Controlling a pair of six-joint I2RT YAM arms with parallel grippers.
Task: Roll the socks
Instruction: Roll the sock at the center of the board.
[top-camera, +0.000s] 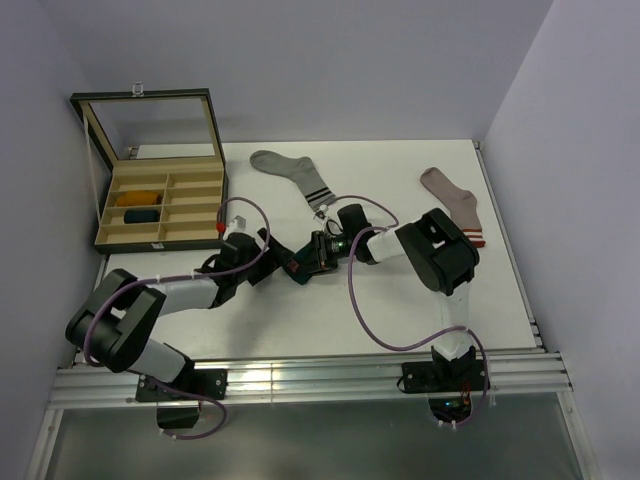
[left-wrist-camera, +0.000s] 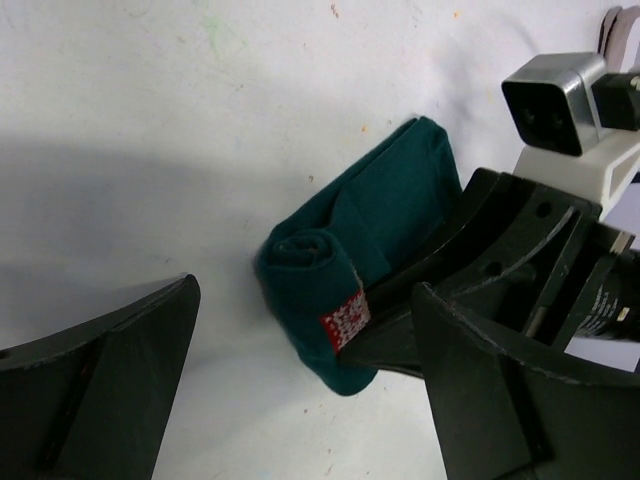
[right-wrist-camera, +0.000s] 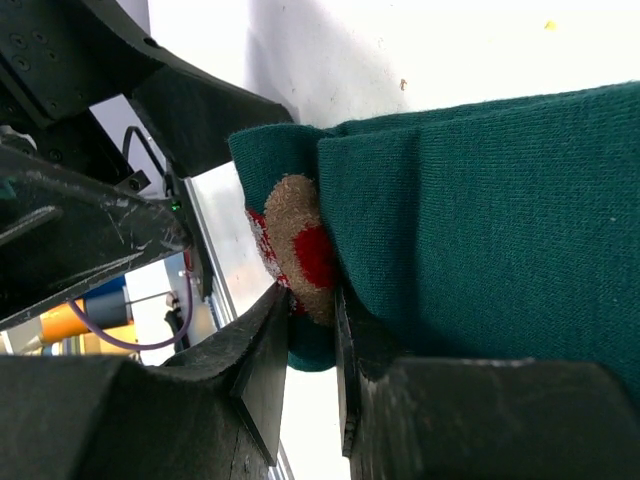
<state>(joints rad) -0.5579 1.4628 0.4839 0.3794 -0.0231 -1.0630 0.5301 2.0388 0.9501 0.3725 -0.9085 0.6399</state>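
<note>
A dark teal sock (left-wrist-camera: 345, 235) with a red-white figure lies partly rolled on the white table (top-camera: 400, 300) in the middle. My right gripper (right-wrist-camera: 312, 318) is shut on the rolled end of the teal sock (right-wrist-camera: 480, 190), pinching the fabric between its fingers (left-wrist-camera: 470, 250). My left gripper (left-wrist-camera: 305, 300) is open wide, one finger on each side of the roll and not touching it. From above, both grippers meet over the teal sock (top-camera: 300, 268). A mustard sock (top-camera: 140, 197) and a navy sock (top-camera: 142, 214) sit rolled in the box.
An open compartment box (top-camera: 200, 225) with its lid up stands at the back left. A grey striped sock (top-camera: 290, 170) lies flat at the back centre and a pinkish sock (top-camera: 455, 205) at the back right. Cables loop over both arms.
</note>
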